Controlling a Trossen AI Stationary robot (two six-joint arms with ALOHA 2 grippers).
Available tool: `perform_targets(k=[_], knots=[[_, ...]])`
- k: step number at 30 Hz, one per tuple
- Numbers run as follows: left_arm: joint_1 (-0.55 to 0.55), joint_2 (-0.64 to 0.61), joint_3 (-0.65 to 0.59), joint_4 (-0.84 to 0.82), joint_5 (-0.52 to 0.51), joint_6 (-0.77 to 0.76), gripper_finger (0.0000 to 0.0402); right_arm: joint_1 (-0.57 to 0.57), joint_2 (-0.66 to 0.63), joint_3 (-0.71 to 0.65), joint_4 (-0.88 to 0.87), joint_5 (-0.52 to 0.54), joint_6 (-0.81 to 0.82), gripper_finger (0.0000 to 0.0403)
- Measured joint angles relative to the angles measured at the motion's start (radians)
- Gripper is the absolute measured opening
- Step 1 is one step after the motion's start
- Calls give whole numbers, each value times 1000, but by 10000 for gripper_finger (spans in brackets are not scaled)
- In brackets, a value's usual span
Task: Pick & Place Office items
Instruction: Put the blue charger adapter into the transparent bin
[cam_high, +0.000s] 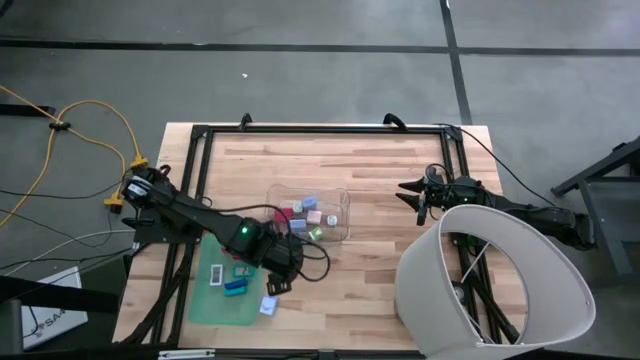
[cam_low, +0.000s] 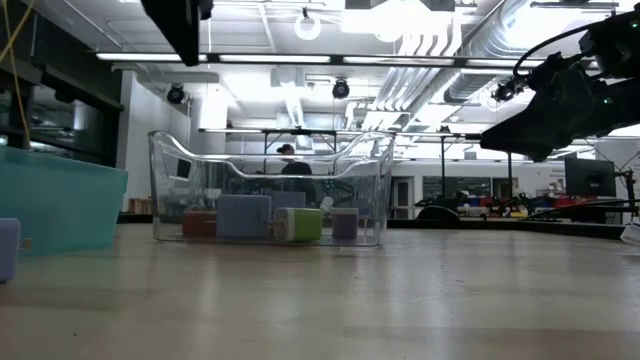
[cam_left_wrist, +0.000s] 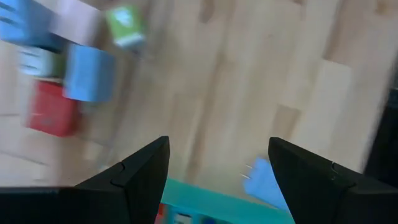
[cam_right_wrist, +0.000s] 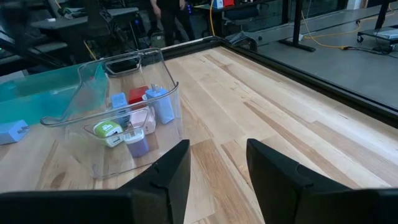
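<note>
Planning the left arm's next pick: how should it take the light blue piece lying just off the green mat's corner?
Grip the light blue piece across its short sides, coming straight down from above. It lies flat and alone on bare wood beside the green mat, so nothing blocks the fingers. The left hand is open nearby.

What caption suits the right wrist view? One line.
Right gripper, fingers apart and empty, faces the clear bin of office items across the wooden table.

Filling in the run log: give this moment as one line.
left gripper: open, empty, above green mat edge | right gripper: open, empty, parked at right | clear plastic bin: holds several small coloured blocks
</note>
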Motion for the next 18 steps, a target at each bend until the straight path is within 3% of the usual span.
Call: perform_targets(k=[5, 18], knots=[[-21, 28, 10, 32, 71, -8, 266, 0, 0, 0, 0, 0, 0, 144], [-172, 144, 13, 112, 47, 4, 266, 0, 1, 0, 0, 2, 0, 144]])
